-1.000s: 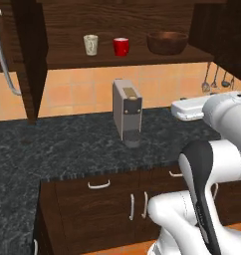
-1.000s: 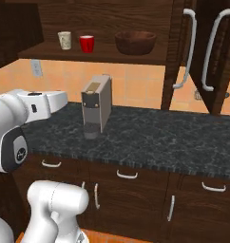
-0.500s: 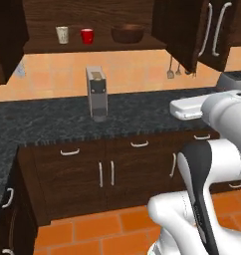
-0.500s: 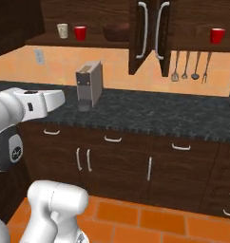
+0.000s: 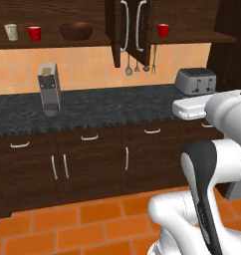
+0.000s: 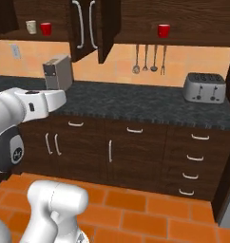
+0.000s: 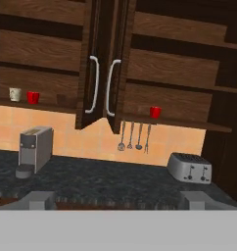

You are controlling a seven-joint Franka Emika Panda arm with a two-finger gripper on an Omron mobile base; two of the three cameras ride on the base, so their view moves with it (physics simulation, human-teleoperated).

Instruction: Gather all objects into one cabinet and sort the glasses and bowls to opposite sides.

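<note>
The open cabinet on the left has a shelf that bears a cream cup, a red cup and a wide dark bowl. Another red cup stands alone on the shelf of the right-hand cabinet, past the two swung-out doors. From the right base I see the cream cup, the left red cup and the right red cup. My gripper is open and empty, well back from the counter and about level with the lowest shelves. The hand view also takes in both red cups.
A coffee machine stands on the dark speckled counter under the left cabinet. A silver toaster sits at the right. Utensils hang on the wall between them. Lower drawers and doors run below the counter, above an orange tile floor.
The base has driven back and to the right, so the whole scene shifted left and shrank. The right cabinet with its red cup and the toaster came into view. The cups and bowl stayed put.
</note>
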